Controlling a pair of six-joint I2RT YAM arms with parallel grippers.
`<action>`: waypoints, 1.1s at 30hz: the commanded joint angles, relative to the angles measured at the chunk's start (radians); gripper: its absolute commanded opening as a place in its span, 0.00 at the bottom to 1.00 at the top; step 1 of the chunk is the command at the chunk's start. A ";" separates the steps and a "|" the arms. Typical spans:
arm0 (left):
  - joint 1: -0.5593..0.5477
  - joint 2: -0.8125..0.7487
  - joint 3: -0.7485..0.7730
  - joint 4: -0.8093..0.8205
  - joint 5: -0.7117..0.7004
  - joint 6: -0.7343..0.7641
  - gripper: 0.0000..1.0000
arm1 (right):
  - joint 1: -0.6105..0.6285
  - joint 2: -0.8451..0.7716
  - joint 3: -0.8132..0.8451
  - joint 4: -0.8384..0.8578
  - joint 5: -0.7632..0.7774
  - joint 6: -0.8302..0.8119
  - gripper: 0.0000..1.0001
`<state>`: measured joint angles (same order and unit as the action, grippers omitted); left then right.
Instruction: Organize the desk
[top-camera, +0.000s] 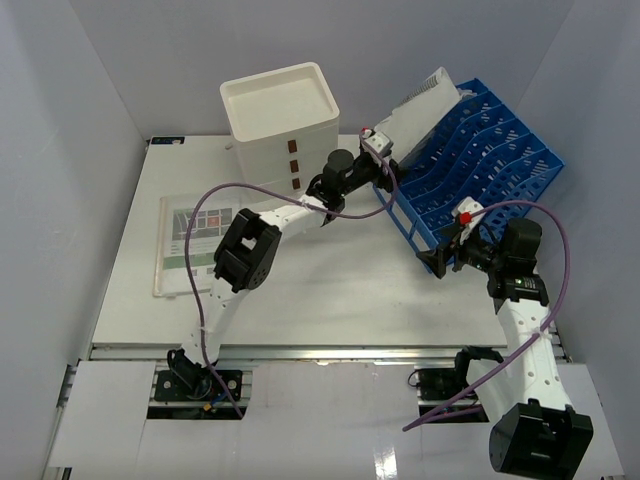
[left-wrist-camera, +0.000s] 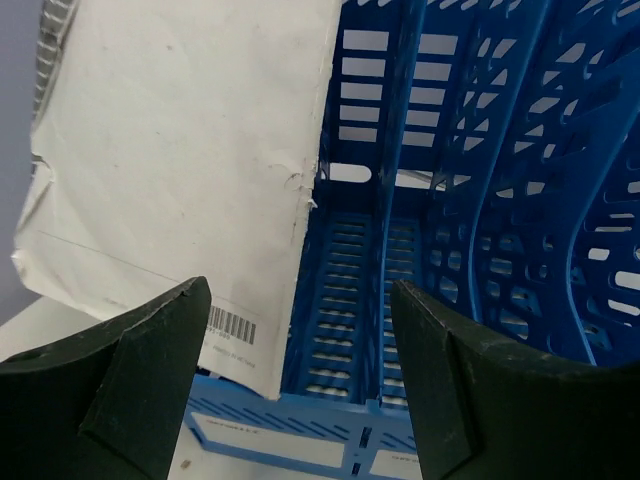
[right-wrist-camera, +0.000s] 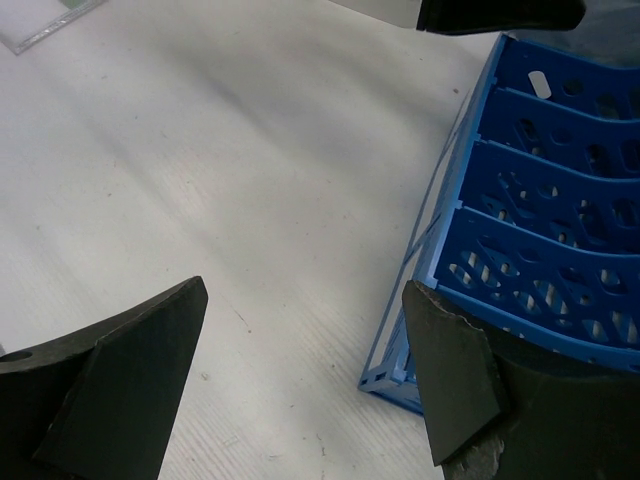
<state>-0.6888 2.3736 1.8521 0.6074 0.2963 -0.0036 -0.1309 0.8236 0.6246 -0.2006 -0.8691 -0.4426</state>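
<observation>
The desk (top-camera: 330, 290) is a wide white tabletop with a metal rail along its front. A blue file rack (top-camera: 480, 150) lies on its right half. A white envelope (top-camera: 420, 110) with a barcode stands in the rack's leftmost slot (left-wrist-camera: 180, 150). My left gripper (top-camera: 388, 175) hovers at the rack's (left-wrist-camera: 460, 200) left front end, open (left-wrist-camera: 300, 288), with nothing between its fingers; the envelope's lower corner is just beyond them. My right gripper (top-camera: 442, 255) is open (right-wrist-camera: 305, 290) over bare desk (right-wrist-camera: 250, 180), its right finger (right-wrist-camera: 450, 370) beside the rack's near corner (right-wrist-camera: 400, 380).
A white three-drawer box (top-camera: 280, 125) stands at the back centre, close behind the left arm. A clear sleeve holding a printed sheet (top-camera: 185, 245) lies flat on the desk's left side. Grey walls close in the left, back and right.
</observation>
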 joint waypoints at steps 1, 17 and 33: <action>0.010 -0.345 -0.225 0.167 -0.050 0.065 0.84 | 0.007 0.088 0.091 0.012 -0.041 0.093 0.82; 0.034 -1.106 -1.017 -0.017 -0.172 -0.105 0.98 | 0.402 0.572 1.061 -0.138 0.810 0.565 0.90; 0.031 -1.527 -1.340 -0.206 -0.207 -0.283 0.98 | 0.418 0.964 1.352 0.085 1.318 0.345 0.90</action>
<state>-0.6563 0.8918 0.5465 0.4611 0.1071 -0.2419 0.2990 1.7635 1.8915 -0.2187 0.3222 -0.0453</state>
